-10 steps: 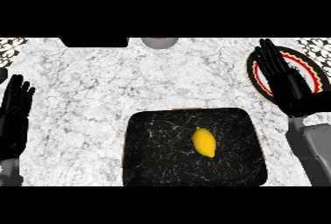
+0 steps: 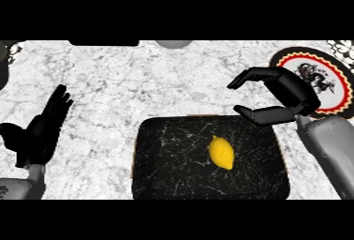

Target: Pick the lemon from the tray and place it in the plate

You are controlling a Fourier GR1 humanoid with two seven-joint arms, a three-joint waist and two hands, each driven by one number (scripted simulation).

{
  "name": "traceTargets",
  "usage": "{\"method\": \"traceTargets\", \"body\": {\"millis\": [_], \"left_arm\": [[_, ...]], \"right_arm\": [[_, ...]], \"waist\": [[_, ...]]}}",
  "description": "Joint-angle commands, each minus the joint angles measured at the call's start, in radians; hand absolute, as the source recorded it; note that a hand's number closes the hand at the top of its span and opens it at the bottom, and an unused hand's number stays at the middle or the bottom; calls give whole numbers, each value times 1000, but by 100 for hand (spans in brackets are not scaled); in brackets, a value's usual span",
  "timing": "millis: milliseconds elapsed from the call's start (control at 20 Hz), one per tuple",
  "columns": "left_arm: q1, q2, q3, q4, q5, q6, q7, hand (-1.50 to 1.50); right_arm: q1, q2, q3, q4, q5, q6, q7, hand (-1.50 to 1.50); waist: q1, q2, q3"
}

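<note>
Near tray (image 2: 166, 140) corner, right hand (image 2: 287, 93), lemon (image 2: 220, 152) centred

White and grey marbled counter (image 2: 138, 84), grey rounded object (image 2: 173, 44) cut off at the far edge, dark flat shape (image 2: 104, 43) beside it to the left, patterned patch (image 2: 340, 46) at the far right corner

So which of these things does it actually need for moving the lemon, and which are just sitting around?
Needed:
lemon, lying in the tray
tray, black
plate, far right
right hand, curled, holding nothing, between tray and plate

Just there:
left hand, open, resting at the left
grey round thing at the far edge
dark object beside it
</note>
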Motion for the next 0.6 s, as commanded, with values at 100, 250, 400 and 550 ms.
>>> {"method": "traceTargets", "body": {"millis": [100, 250, 400, 550], "left_arm": [[-43, -46, -51, 51, -8, -23, 67, 0], [-102, -19, -17, 94, 0, -51, 91, 0], [-54, -59, -47, 64, -31, -19, 76, 0], [-78, -78, -36, 121, -55, -12, 64, 0]], "right_arm": [[91, 31, 14, 251, 44, 176, -346, -150], [49, -19, 89, 284, 192, 231, -433, -150], [8, -54, 111, 310, 323, 177, -505, -150], [24, -63, 150, 251, 374, 179, -485, -150]], "waist": [[2, 6, 6], [-2, 2, 5], [5, -2, 4], [-13, -6, 3]]}}
